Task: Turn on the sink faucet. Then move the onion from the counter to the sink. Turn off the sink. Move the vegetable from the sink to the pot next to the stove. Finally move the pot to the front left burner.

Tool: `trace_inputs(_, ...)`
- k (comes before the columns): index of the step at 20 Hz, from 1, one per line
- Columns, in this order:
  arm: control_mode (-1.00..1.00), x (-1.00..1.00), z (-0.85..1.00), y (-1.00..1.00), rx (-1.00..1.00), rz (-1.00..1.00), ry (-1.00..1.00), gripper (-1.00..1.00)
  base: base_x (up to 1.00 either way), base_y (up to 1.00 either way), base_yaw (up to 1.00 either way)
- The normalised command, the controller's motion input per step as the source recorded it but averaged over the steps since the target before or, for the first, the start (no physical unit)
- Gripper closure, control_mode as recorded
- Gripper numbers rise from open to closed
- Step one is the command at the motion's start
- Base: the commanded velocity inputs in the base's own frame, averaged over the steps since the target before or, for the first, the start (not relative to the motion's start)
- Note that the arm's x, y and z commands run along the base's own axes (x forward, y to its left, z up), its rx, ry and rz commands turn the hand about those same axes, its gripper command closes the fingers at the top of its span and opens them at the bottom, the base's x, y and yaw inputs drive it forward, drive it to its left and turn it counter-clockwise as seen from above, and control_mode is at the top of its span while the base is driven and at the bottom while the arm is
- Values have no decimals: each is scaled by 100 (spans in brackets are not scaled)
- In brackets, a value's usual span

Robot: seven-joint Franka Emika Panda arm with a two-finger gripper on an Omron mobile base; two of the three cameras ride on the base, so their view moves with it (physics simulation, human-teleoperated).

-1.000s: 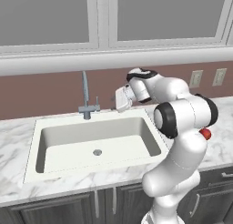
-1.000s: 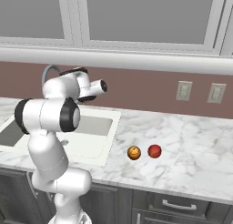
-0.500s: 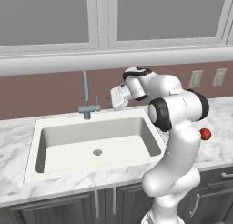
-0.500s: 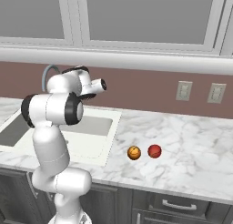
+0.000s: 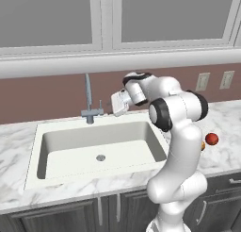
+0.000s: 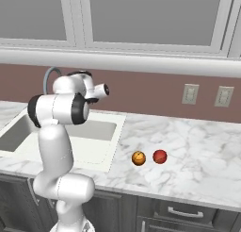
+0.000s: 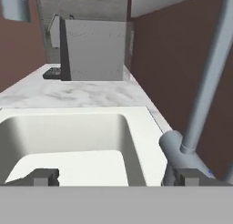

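Nearest the front edge of the counter (image 6: pixel 197 151), well right of the basin, sit two small round things side by side: an orange-brown onion (image 6: pixel 138 158) and a red vegetable (image 6: pixel 160 156), close but not touching. Neither has been moved, so the faucet step looks to be the one in hand.

To their left, the sink (image 5: pixel 101 146) lies empty, drain bare and no water showing.

At the sink's back edge stands the faucet (image 5: pixel 88 101), its long axis upright, with a short handle (image 7: pixel 170 145) at the base. The gripper (image 5: pixel 117 103) hangs level with that base, to its right and pointing left toward it. In the hand view the fingertips (image 7: pixel 187 176) stand wide apart, holding nothing, the handle just ahead of the right one.
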Motion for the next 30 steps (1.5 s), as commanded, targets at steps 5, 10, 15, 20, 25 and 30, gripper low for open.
trace_inputs(5,-100,27,-17,2,0,0,0,-100,0,0,0)
trace_inputs(10,-100,27,-12,0,1,0,0,-100,0,0,0)
trace_inputs(15,-100,24,-4,0,2,0,0,-100,0,0,0)
trace_inputs(20,-100,21,0,0,1,0,0,-100,0,0,0)
trace_inputs(25,-100,19,0,0,0,0,0,-100,0,0,0)
trace_inputs(30,-100,18,-1,3,0,0,0,-100,0,0,0)
